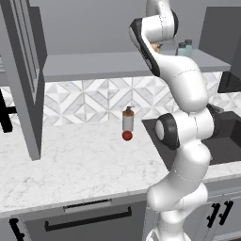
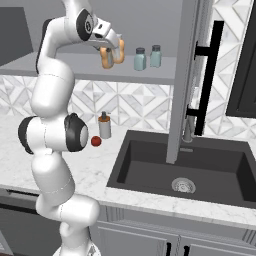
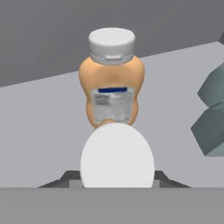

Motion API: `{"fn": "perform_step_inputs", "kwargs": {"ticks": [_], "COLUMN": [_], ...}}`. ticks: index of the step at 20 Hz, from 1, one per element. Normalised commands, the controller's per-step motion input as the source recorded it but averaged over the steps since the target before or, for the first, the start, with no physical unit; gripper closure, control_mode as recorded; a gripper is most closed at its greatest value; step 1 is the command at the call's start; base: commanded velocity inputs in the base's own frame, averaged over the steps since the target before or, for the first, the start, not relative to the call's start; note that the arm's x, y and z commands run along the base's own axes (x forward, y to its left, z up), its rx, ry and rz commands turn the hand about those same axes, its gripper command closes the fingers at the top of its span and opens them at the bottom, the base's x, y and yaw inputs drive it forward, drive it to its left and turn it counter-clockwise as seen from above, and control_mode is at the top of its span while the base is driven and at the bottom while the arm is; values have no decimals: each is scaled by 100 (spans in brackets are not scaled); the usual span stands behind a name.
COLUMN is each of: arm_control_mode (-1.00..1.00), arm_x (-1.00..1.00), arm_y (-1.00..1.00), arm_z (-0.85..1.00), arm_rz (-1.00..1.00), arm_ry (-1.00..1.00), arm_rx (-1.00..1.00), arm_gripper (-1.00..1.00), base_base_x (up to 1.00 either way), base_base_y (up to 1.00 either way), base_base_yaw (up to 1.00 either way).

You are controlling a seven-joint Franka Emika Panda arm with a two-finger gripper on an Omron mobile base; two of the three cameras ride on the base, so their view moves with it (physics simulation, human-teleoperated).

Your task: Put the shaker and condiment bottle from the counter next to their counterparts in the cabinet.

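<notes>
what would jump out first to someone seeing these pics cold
The white arm reaching up to the cabinet shelf, its gripper shut on an orange bottle beside a twin orange bottle. Next, two teal-grey jars standing further right on that shelf. Below, a grey pump dispenser and a small red ball sit on the marble counter.

Shell: my arm (image 1: 186,141) is glossy white all over, built of fat rounded segments that swell like bulbs.
Joints: a light grey round cap sits on my elbow (image 2: 76,132), ringed in black, well below my pincer.
Upper link: a black band edges the flat white link (image 1: 143,44) just behind my pincer.
Wrist: there is a grey disc with a small dark centre on my wrist (image 2: 89,24).
Hand: a white, blocky housing leads to my pincer (image 2: 111,50).
</notes>
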Motion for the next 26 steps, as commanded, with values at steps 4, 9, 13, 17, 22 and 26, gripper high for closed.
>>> {"fn": "perform_step_inputs", "kwargs": {"ticks": [4,9,13,17,22,26], "arm_control_mode": [-100,-100,-100,-100,-100,-100], "arm_x": [24,33,46,12,-27,-98], "arm_y": [2,0,0,0,0,0], "arm_z": [-49,-30,-6,0,0,1], "arm_rz": [0,0,0,0,0,0], "arm_ry": [2,1,0,0,-14,-38], "arm_rx": [0,0,0,-3,-8,-14], "arm_gripper": [-100,-100,-100,-100,-100,-100], "base_base_x": [0,0,0,0,0,0], "base_base_y": [0,0,0,0,0,0], "base_base_yaw": [0,0,0,0,0,0]}}
